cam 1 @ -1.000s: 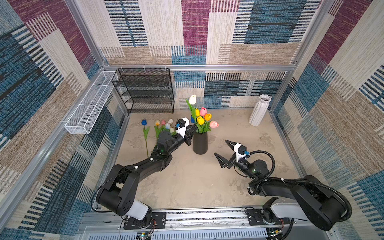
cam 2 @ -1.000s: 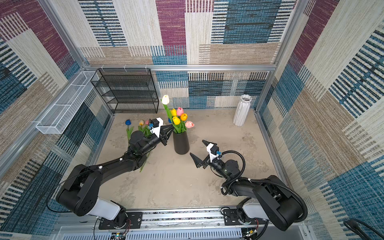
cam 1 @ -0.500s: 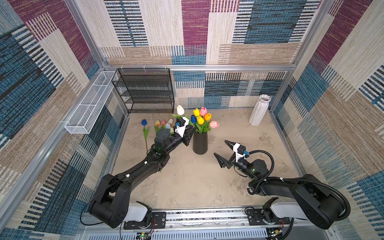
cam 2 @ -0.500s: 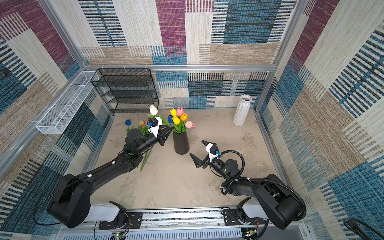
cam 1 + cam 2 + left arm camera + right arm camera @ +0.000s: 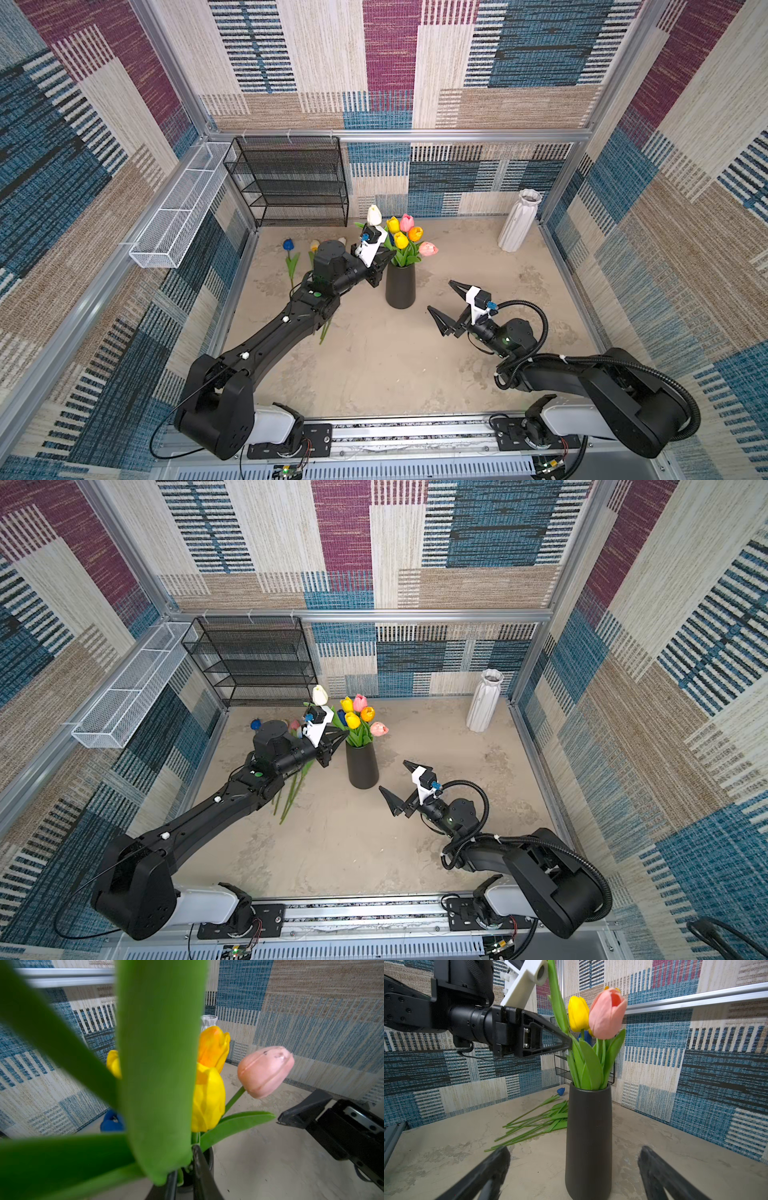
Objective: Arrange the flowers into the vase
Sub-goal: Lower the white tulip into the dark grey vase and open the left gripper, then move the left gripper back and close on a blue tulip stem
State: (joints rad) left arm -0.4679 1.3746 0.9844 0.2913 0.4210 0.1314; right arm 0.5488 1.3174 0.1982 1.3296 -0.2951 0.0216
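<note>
A black vase [image 5: 400,286] [image 5: 363,766] [image 5: 588,1136] stands mid-table holding several flowers [image 5: 405,237] [image 5: 359,717]: yellow, pink, orange and blue tulips. My left gripper [image 5: 385,261] [image 5: 338,741] [image 5: 185,1176] [image 5: 568,1042] hovers just above the vase's mouth on its left side, shut on the green stem of a white tulip [image 5: 374,215] [image 5: 319,695] that stands upright. In the left wrist view its leaves [image 5: 160,1064] fill most of the picture. More flowers [image 5: 288,244] [image 5: 533,1124] lie on the table behind the left arm. My right gripper [image 5: 440,296] [image 5: 392,776] [image 5: 573,1152] is open, facing the vase from the right, apart from it.
A white ribbed vase [image 5: 519,220] [image 5: 484,700] stands in the back right corner. A black wire rack [image 5: 291,183] [image 5: 253,658] sits against the back wall, and a white wire basket [image 5: 178,208] hangs on the left wall.
The white tulip's head swung left away from the bunch, then came partly back toward the vase. The left gripper stayed by the vase mouth. The right arm has not moved.
</note>
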